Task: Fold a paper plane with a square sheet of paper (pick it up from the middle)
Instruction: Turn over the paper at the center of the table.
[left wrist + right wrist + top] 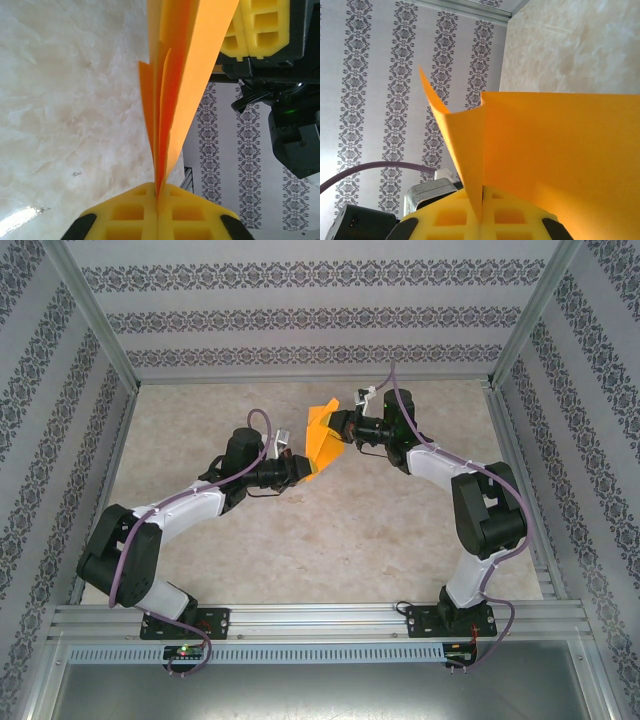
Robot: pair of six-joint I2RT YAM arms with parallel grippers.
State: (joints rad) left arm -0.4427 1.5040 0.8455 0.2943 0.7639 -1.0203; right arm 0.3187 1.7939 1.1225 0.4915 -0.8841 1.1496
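My left gripper (297, 471) is clamped shut on the lower end of the paper (325, 437), which is held folded in the air above the table (400, 530). My right gripper (344, 425) is pinched shut on its far side. I judge we're mid-fold. Next I'd set the crease, pulling gently so the paper doesn't tear.

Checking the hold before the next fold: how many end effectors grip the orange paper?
2. The left end effector clamps the paper at its near end; the right end effector clamps its far right edge.
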